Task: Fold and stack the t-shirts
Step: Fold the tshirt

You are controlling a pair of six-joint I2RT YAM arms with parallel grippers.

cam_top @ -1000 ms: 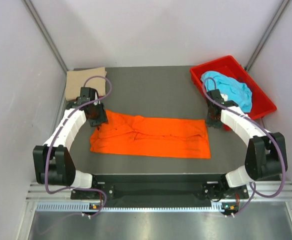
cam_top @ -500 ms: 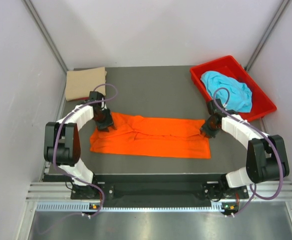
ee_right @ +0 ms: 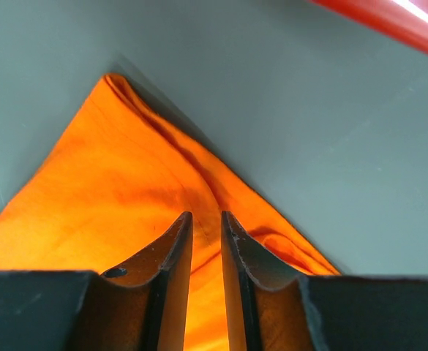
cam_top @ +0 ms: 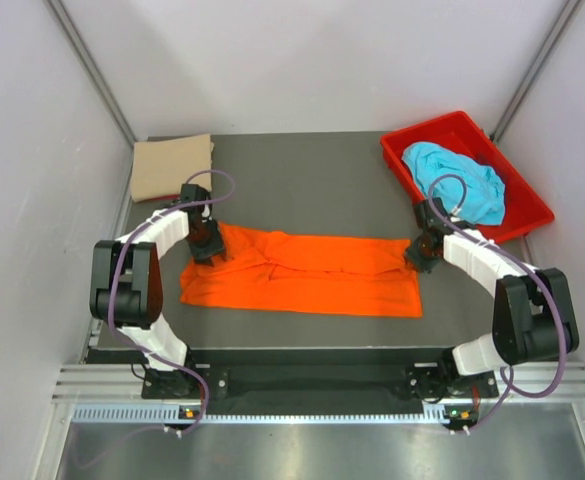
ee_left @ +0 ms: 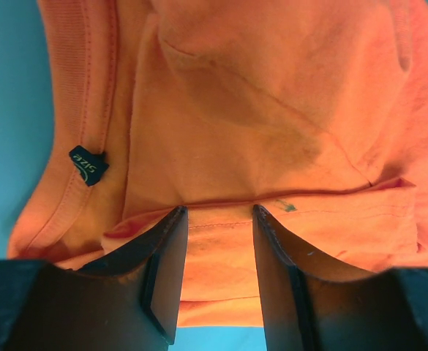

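Observation:
The orange t-shirt (cam_top: pixel 302 275) lies on the dark table as a long flat band folded lengthwise. My left gripper (cam_top: pixel 204 243) is down on its far left corner, by the collar. In the left wrist view its jaws (ee_left: pixel 219 210) stand open with a hem of the orange cloth (ee_left: pixel 272 95) between them. My right gripper (cam_top: pixel 419 258) rests on the far right corner; its jaws (ee_right: pixel 206 216) stand a narrow gap apart over the orange cloth (ee_right: pixel 104 183). A tan t-shirt (cam_top: pixel 172 166) lies folded at the far left. A turquoise t-shirt (cam_top: pixel 457 180) sits crumpled in the bin.
The red plastic bin (cam_top: pixel 424 130) stands at the far right, its wall (ee_right: pixel 389 18) just beyond my right gripper. Grey walls close in on both sides. A size tag (ee_left: pixel 88 162) shows at the collar.
My left gripper came down onto the orange shirt's far left corner. My right gripper moved from the bin's edge onto the far right corner, its jaws narrowing slightly.

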